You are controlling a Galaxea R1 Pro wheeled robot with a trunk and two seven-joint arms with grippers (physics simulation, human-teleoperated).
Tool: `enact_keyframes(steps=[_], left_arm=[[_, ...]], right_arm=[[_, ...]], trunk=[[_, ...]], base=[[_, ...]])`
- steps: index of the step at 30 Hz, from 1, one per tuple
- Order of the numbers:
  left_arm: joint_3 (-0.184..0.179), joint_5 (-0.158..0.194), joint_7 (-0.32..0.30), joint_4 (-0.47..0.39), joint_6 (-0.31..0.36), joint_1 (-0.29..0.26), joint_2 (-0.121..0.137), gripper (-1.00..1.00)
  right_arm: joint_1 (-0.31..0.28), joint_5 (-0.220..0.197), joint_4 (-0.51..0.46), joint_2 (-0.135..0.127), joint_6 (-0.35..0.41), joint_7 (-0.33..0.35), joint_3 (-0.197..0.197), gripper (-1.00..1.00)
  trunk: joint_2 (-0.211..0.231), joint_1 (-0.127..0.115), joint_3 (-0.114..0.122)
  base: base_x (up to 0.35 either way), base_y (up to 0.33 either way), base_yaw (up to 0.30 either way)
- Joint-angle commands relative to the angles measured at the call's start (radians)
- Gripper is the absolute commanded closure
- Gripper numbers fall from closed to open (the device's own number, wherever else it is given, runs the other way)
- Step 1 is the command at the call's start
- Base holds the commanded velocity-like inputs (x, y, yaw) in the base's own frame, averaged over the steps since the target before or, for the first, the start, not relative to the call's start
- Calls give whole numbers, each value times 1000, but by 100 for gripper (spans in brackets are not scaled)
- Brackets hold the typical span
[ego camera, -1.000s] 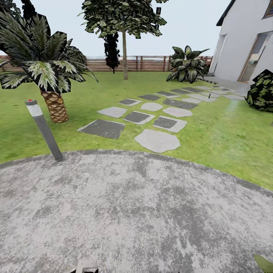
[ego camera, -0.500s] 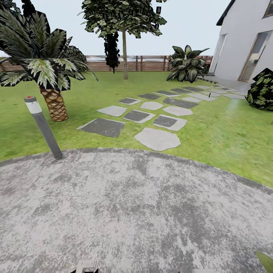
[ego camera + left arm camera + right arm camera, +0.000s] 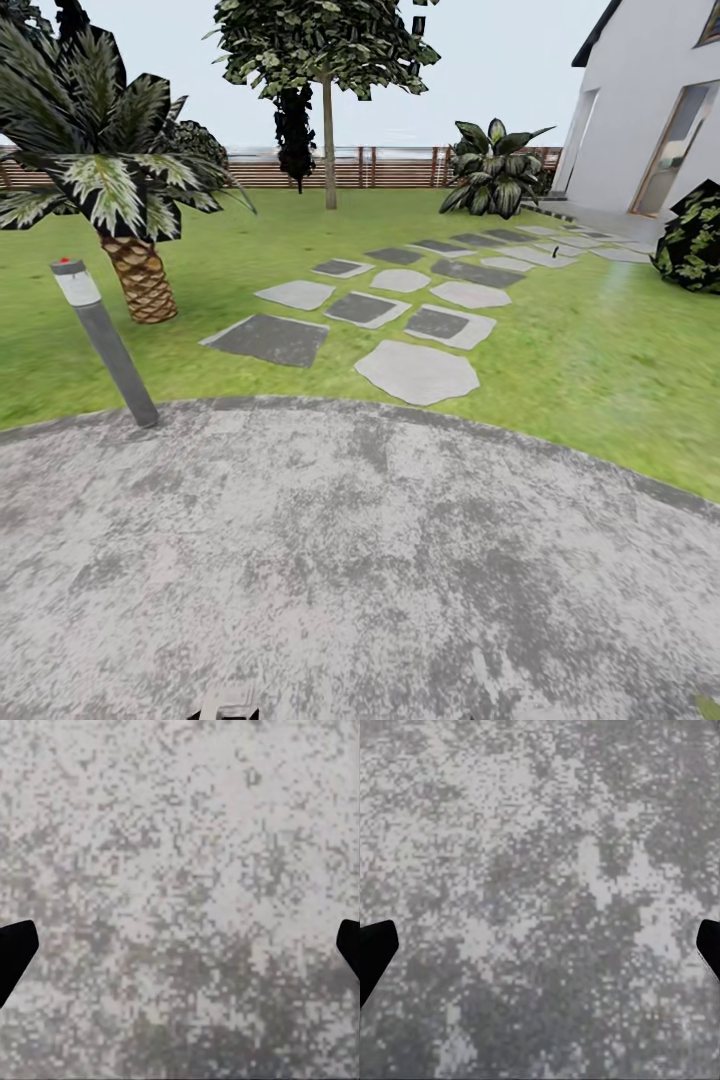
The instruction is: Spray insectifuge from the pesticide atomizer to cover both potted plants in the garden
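Well, both pincers are hanging spread wide over the mottled stone patio [image 3: 360,560], left pincer [image 3: 180,952] and right pincer [image 3: 540,952] gripping nothing. Bollard lamp [image 3: 103,340] at ten o'clock, lawn [image 3: 590,370] and stepping stones [image 3: 417,371] beyond at twelve.

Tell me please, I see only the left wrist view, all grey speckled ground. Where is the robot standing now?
Observer: On a round grey stone patio; green lawn begins past its curved edge.
Operator: Is something standing near that edge?
Observer: Yes, a grey bollard lamp with a red dot on top, leaning, at the patio's left edge beside a palm.
Operator: And the other gripper, is it holding anything?
Observer: No. The right gripper is open above bare patio stone, its fingertips far apart with nothing between them.
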Motion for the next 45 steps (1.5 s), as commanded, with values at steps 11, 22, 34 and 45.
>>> enact_keyframes(steps=[11, 22, 34, 45], left_arm=[[1, 0, -1, 2, -3, 0, 0, -100], [1, 0, -2, 4, -3, -1, 0, -100], [1, 0, -1, 3, -3, 0, 0, -100], [0, 0, -1, 3, -3, 0, 0, -100]], right_arm=[[0, -3, 2, 0, -3, -1, 1, -100], [0, 5, 2, 0, -3, -2, 4, -100], [0, -1, 2, 0, -3, -2, 5, -100], [0, -3, -2, -2, -3, -2, 2, -100]], trunk=[[0, 0, -1], [0, 0, -1], [0, 0, -1], [0, 0, -1]], base=[[344, 0, 0], [346, 0, -70], [346, 0, -264], [346, 0, -291]])
